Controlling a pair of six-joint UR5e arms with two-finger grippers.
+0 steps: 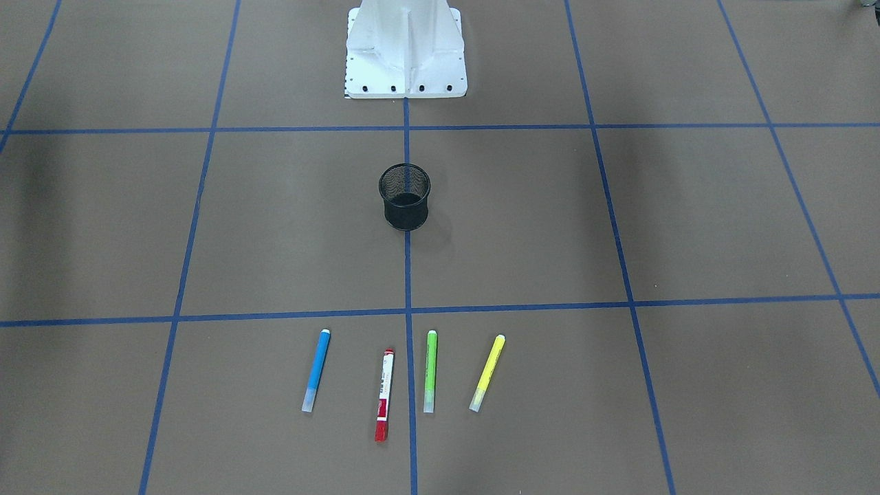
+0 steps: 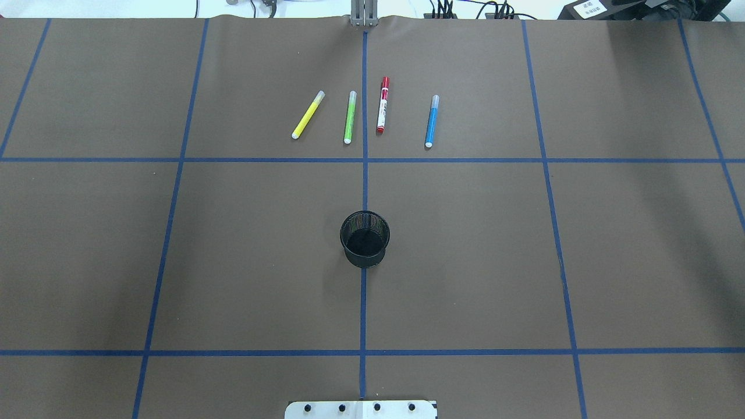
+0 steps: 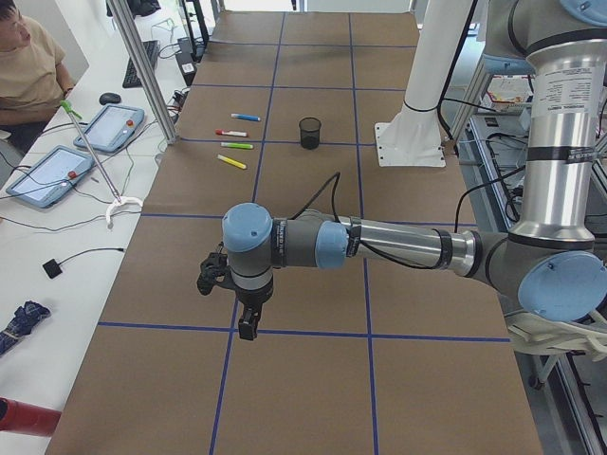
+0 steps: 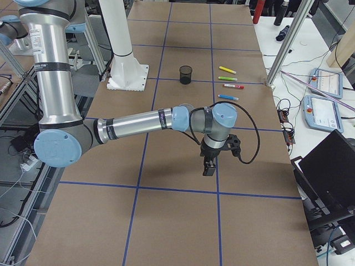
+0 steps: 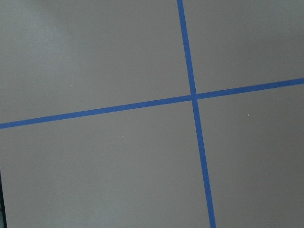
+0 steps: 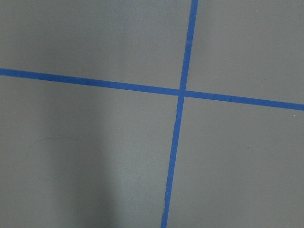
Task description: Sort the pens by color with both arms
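Note:
Four pens lie in a row at the table's far side in the overhead view: yellow (image 2: 308, 114), green (image 2: 350, 116), white-bodied with red ends (image 2: 382, 105) and blue (image 2: 432, 121). They also show in the front-facing view: blue (image 1: 316, 370), red-ended (image 1: 384, 394), green (image 1: 430, 371), yellow (image 1: 487, 372). My left gripper (image 3: 248, 327) shows only in the left side view and my right gripper (image 4: 209, 166) only in the right side view. Both hang over bare table far from the pens, and I cannot tell whether they are open or shut. Both wrist views show only brown table and blue tape.
A black mesh cup (image 2: 365, 238) stands upright at the table's middle on the centre tape line. The white pedestal base (image 1: 405, 48) sits at the robot's edge. Tablets, cables and a seated person (image 3: 28, 57) are beyond the far edge.

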